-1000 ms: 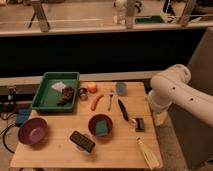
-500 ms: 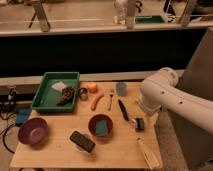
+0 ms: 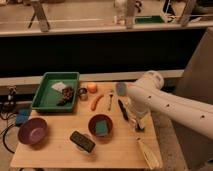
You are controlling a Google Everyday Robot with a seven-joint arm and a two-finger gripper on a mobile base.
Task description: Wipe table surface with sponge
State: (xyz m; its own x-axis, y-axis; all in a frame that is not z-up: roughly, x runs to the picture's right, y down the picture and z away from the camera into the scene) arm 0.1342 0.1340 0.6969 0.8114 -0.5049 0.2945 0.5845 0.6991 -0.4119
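Observation:
The sponge [image 3: 102, 128], a small teal-green block, lies inside a reddish-brown bowl [image 3: 93, 123] at the middle front of the light tan table surface [image 3: 55, 152]. My white arm [image 3: 160, 100] reaches in from the right, its elbow over the table's right part. Below it, my gripper [image 3: 138, 123] hangs near the right edge, right of the bowl and clear of the sponge. It stands open with nothing in it.
A green tray [image 3: 41, 93] with scraps sits back left and a purple bowl [image 3: 32, 131] front left. A black block [image 3: 82, 141] lies near the front. A carrot [image 3: 96, 101], fork [image 3: 110, 100] and dark utensil [image 3: 122, 107] lie mid-table. A pale long object [image 3: 147, 152] is front right.
My arm has swung left, bringing its elbow further over the right side of the table. The sponge and the other objects have not moved.

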